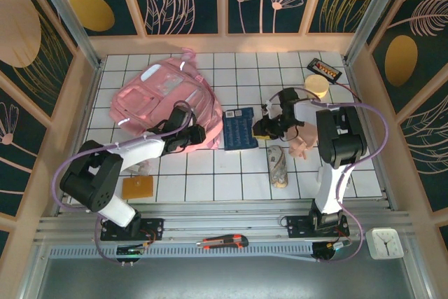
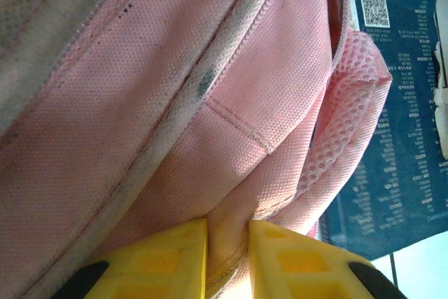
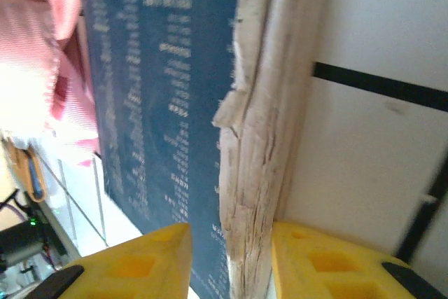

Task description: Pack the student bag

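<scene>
The student bag (image 1: 157, 99), a big pink backpack, lies at the back left of the tiled table. My left gripper (image 1: 199, 134) sits at its lower right edge. In the left wrist view the yellow fingers (image 2: 175, 257) of this gripper (image 2: 228, 225) are part open around a fold of the bag's pink fabric (image 2: 175, 103). A blue book (image 1: 239, 129) lies just right of the bag. My right gripper (image 1: 261, 128) is at the book's right edge. Seen from the right wrist, that gripper (image 3: 231, 227) straddles the white page edge (image 3: 259, 138), with a gap to the blue cover (image 3: 154, 103).
An orange pouch (image 1: 138, 187) lies near the left arm. A patterned roll (image 1: 278, 166) and a peach piece (image 1: 302, 141) lie by the right arm. A cream disc (image 1: 316, 86) and a dark packet (image 1: 326, 69) sit at the back right. A box cutter (image 1: 222, 242) rests on the front rail.
</scene>
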Controlling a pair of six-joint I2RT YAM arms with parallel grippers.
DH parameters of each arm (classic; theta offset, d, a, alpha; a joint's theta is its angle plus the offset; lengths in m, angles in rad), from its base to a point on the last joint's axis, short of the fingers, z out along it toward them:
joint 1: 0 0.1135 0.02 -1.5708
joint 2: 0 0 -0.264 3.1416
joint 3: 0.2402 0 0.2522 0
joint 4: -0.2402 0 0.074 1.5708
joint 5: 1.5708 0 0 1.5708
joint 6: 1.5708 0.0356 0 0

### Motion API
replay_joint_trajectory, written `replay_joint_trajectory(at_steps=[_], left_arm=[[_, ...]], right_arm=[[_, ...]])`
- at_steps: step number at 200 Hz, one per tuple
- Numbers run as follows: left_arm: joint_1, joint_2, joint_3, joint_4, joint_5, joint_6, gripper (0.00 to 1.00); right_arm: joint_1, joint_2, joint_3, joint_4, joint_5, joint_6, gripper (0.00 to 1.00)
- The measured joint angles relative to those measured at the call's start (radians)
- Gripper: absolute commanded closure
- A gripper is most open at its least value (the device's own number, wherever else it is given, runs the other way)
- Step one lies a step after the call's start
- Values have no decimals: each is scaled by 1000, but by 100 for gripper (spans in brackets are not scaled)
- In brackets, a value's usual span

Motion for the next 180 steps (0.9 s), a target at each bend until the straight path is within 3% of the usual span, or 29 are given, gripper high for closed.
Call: replay_joint_trajectory(at_steps=[62,92,122,148,180], left_arm=[[0,16,0,38,11,-4,79],[0,16,0,39,11,-4,79],[0,16,0,39,11,-2,79],[0,16,0,38,11,4,79],[0,10,2,27,6,16,79]], right_arm=[[68,-65,-89,206,-54,180,64],[81,-84,-106,303,-46,289,77],[96,-84,-105,312,8,351,83],[106,-84,-71,259,66,368,100],[114,-88,-50,216,127,372,100]])
